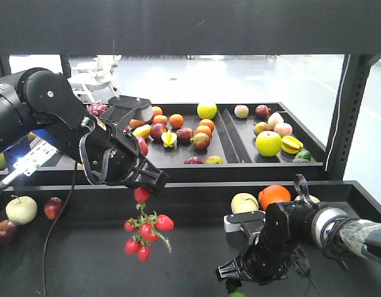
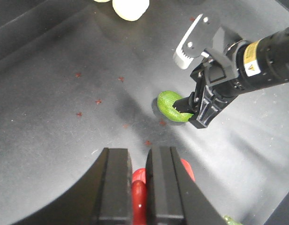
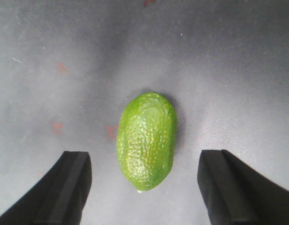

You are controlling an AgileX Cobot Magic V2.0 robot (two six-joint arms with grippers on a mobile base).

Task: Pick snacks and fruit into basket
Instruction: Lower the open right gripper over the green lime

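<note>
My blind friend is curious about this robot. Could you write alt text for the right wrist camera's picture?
A green oval fruit with pebbled skin lies on a dark grey surface, seen from close above. Two black jaws stand wide open at the bottom of the picture, one on either side of the fruit, neither touching it.

Red fruit bunch (image 1: 145,234): small glossy red fruits on a green stem, hung in the air at near left, gripped by the topmost fruit.
Green oval fruit (image 3: 147,140): pebbled skin, laid flat on the dark surface (image 3: 229,70), near right.
</note>
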